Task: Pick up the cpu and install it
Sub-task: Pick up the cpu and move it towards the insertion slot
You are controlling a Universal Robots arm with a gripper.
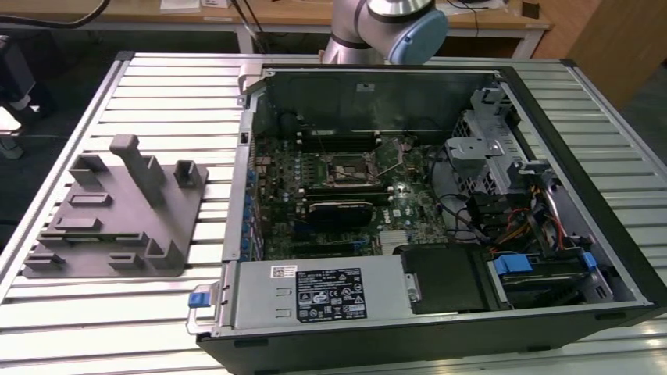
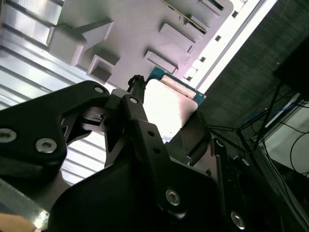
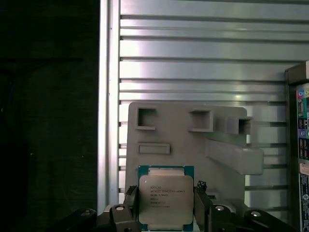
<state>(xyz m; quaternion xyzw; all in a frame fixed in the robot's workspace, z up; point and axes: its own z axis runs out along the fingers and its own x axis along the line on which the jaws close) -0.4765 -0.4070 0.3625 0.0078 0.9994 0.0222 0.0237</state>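
Observation:
The cpu (image 3: 165, 200) is a flat square chip with a silver-grey top and a green rim. It sits between the two black fingers of my gripper (image 3: 165, 208), which is shut on it from both sides. In the second wrist view the cpu (image 2: 170, 107) shines bright between the same fingers of the gripper (image 2: 166, 115). Chip and gripper hang above the near end of the grey fixture tray (image 3: 183, 145), clear of it. The open computer case (image 1: 438, 195) shows its motherboard with the cpu socket (image 1: 344, 169) near the middle.
The grey fixture tray (image 1: 115, 211) lies on the slatted metal table (image 1: 156, 78) at the exterior view's left of the case. Inside the case are a power supply (image 1: 312, 293), drive cages (image 1: 501, 156) and cables. The arm's base (image 1: 386, 27) stands behind the case.

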